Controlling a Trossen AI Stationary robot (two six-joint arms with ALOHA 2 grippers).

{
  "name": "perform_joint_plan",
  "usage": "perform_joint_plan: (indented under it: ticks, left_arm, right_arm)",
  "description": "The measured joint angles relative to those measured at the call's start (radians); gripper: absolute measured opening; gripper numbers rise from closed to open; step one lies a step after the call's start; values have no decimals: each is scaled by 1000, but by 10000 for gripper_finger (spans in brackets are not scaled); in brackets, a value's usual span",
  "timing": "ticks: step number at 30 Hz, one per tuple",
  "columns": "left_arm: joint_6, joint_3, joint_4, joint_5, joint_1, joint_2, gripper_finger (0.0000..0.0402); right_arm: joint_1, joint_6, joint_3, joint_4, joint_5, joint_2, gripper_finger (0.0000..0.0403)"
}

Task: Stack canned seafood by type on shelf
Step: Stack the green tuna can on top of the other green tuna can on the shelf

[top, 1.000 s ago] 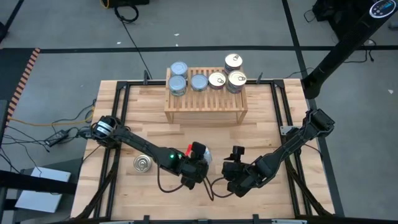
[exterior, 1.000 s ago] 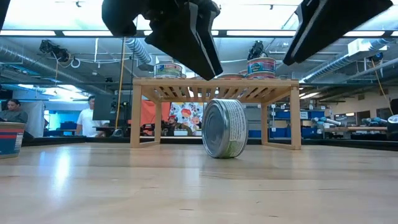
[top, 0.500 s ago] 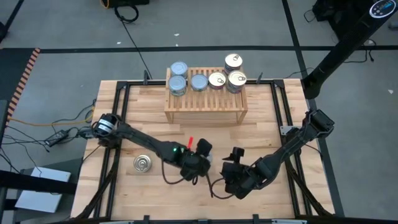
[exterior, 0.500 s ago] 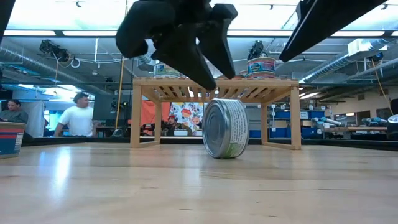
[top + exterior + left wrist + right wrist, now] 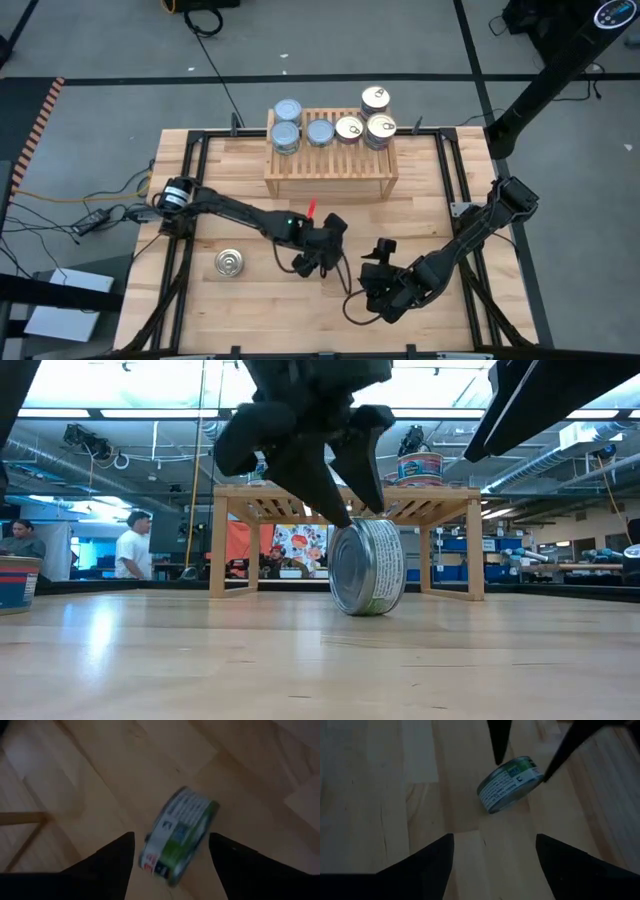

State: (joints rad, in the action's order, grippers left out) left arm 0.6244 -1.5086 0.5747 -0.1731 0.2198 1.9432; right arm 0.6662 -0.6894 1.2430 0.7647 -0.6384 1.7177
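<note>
One tin [image 5: 368, 567] with a green and white label stands on its rim on the plank table in front of the shelf [image 5: 330, 160]. My left gripper [image 5: 360, 518] hangs open just above it, one finger on each side of the tin [image 5: 177, 837]. My right gripper [image 5: 494, 840] is open and waits a short way toward the table's near right, pointing at the same tin [image 5: 510, 782]. A silvery-lidded tin [image 5: 229, 262] lies flat near the table's left. The shelf's slatted top carries silvery-lidded tins [image 5: 286, 134] on its left and golden-lidded tins [image 5: 380, 128] on its right. My left gripper comes at the standing tin from above, slanting down, with its open fingers [image 5: 125, 850] beside the tin's two flat faces near its top edge [image 5: 362, 523]. I cannot tell whether either fingertip touches it. The tin rests on its rim on the table.
The shelf stands at the table's far middle, with open space under its top between the side boards. A black frame [image 5: 190, 200] runs along the table's edges. In the low view a tin [image 5: 15, 582] shows at the far left, and people stand in the room behind.
My left gripper has moved toward the table's far right and come down from beside the standing tin until its open fingers stand over the tin's top. Its fingers have stayed open.
</note>
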Motion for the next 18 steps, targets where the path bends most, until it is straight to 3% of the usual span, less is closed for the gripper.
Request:
perform_joint_plan:
  ticks: [18]
  left_arm:
    - [28, -11, 10, 35, -30, 52, 245]
  right_arm:
    - [0, 1, 0, 8, 4, -1, 288]
